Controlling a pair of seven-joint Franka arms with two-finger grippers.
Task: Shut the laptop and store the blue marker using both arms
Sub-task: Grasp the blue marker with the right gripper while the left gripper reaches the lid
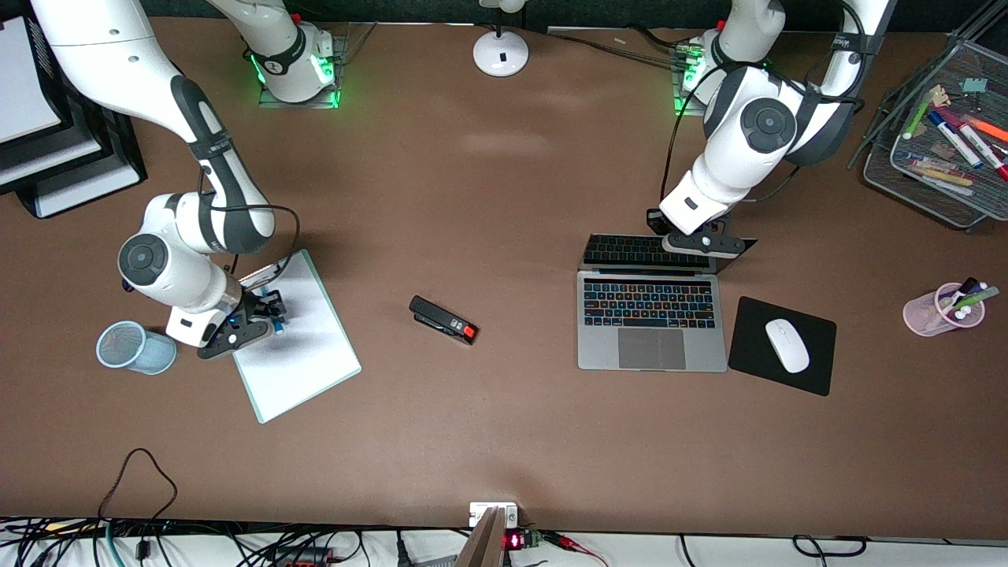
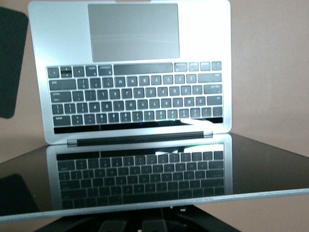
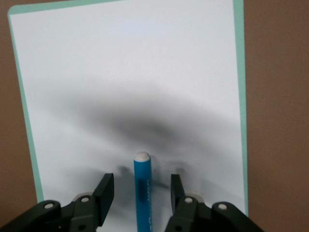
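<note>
Right tool (image 3: pixel 140 191): fingers parted astride slim blue marker (image 3: pixel 143 191) on white green-edged board (image 1: pixel 303 346) | left tool (image 1: pixel 701 242): closed at silver laptop (image 1: pixel 651 323) screen edge | black stapler (image 1: pixel 443 320) between, apart.

My right arm reaches down at its end of the table, the right gripper (image 3: pixel 140 191) low, its fingers (image 3: pixel 104 191) parted either side of the slim blue marker. My left arm bends down from its base, the left gripper (image 1: pixel 703 242) fully closed, at the top edge of the raised lid.
</note>
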